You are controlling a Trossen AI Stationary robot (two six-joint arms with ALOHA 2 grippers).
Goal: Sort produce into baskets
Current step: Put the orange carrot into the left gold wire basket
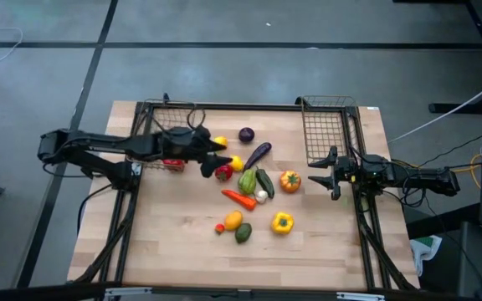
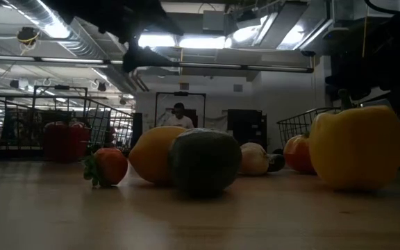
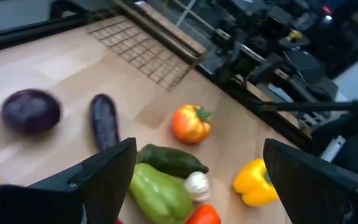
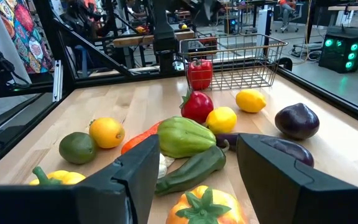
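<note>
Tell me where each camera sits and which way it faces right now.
High: overhead, looking straight down; both arms show, left gripper over the produce.
Low: table height, looking level past the avocado into the room.
Left wrist: toward the orange pepper, own fingers open.
Right wrist: across the pile to the far basket, own gripper open.
Both wrist views share the orange pepper.

No text, label, brand, number or sign can be read in any view: the produce, the wire baskets, the worktop and the equipment in the room behind show no legible writing.
</note>
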